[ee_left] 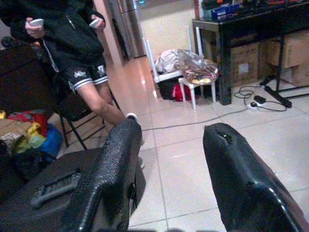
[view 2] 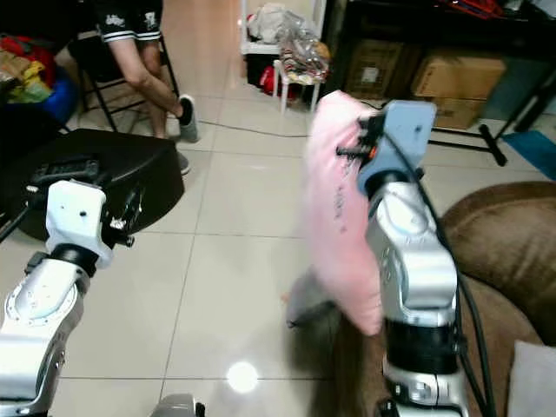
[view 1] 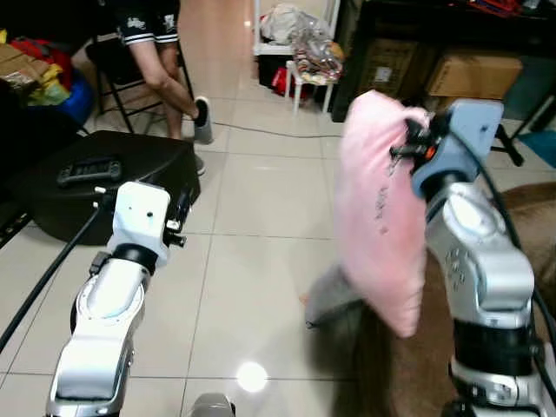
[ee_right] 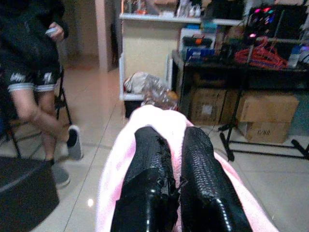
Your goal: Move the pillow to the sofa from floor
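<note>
A pink pillow [view 1: 375,208] hangs upright in the air above the tiled floor, held near its top edge by my right gripper [ee_right: 173,186], which is shut on it. In the right wrist view the pink fabric [ee_right: 115,164] spreads on both sides of the two black fingers [ee_right: 203,179]. The brown sofa [view 2: 508,239] lies just to the right of the pillow. My left gripper [ee_left: 166,179] is raised at the left over the floor, open, with nothing between its fingers.
A black round case [view 1: 104,178] sits on the floor at the left. A person [view 1: 161,61] sits on a chair behind it. A white stool with bags [view 1: 308,65], a dark table with cardboard boxes [view 1: 473,74] and a stand leg [view 2: 473,143] line the back.
</note>
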### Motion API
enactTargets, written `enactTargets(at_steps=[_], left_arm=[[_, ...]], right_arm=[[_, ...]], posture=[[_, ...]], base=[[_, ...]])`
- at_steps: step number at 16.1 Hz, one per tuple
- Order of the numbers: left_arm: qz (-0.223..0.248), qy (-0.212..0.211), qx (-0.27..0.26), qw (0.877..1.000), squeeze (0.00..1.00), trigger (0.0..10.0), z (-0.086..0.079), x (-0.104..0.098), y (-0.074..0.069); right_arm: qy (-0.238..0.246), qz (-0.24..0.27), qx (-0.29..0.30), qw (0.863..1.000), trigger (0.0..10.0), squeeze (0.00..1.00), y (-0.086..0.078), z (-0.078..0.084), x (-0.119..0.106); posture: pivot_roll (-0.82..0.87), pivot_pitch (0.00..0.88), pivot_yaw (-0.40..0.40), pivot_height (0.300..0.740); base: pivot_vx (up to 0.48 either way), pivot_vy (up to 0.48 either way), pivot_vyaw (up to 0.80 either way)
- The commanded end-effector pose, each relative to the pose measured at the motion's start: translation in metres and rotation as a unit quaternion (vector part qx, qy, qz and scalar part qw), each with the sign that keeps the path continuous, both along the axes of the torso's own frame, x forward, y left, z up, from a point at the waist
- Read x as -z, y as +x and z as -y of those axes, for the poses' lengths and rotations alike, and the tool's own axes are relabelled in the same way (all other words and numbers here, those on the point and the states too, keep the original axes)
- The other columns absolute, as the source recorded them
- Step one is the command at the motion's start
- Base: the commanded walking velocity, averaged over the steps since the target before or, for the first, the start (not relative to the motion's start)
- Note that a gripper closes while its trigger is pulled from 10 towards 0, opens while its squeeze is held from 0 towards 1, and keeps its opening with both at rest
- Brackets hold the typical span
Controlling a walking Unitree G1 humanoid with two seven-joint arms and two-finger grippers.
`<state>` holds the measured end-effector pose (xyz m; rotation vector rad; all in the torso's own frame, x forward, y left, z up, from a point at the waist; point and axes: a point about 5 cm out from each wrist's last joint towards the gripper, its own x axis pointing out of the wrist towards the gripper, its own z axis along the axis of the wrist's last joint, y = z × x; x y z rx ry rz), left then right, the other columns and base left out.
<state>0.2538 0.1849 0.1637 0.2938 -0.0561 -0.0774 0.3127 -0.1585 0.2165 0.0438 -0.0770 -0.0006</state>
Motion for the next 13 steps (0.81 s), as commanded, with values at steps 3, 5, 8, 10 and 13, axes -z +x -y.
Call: enactTargets(at_steps=[3, 5, 8, 10, 13], left_arm=[[-0.005, 0.009, 0.002, 1.000, 0.00, 10.0, 0.007, 0.005, -0.001], [-0.004, 0.015, 0.000, 1.000, 0.00, 10.0, 0.007, 0.006, -0.001], [-0.003, 0.001, -0.009, 1.000, 0.00, 10.0, 0.004, 0.006, -0.002], [-0.005, 0.005, -0.012, 1.000, 0.00, 10.0, 0.003, 0.007, -0.003], [-0.005, 0.011, -0.019, 1.000, 0.00, 10.0, 0.000, 0.010, -0.005]], right_arm=[[0.027, -0.008, -0.016, 0.999, 10.0, 0.00, -0.003, -0.010, -0.001], [0.046, -0.021, -0.010, 0.999, 10.0, 0.00, -0.005, -0.011, 0.008], [0.043, -0.032, -0.006, 0.999, 10.0, 0.00, -0.005, -0.009, 0.012], [0.037, -0.035, -0.004, 0.999, 10.0, 0.00, -0.006, -0.008, 0.014], [0.031, -0.042, -0.010, 0.999, 10.0, 0.00, -0.008, -0.010, 0.019]], posture=[[0.01, 0.000, -0.085, 0.740], [0.01, 0.000, -0.085, 0.740], [0.01, 0.000, -0.086, 0.740], [0.01, 0.000, -0.085, 0.740], [0.01, 0.000, -0.085, 0.740]], base=[[0.000, 0.000, -0.80], [0.000, 0.000, -0.80], [0.000, 0.000, -0.80], [0.000, 0.000, -0.80], [0.000, 0.000, -0.80]])
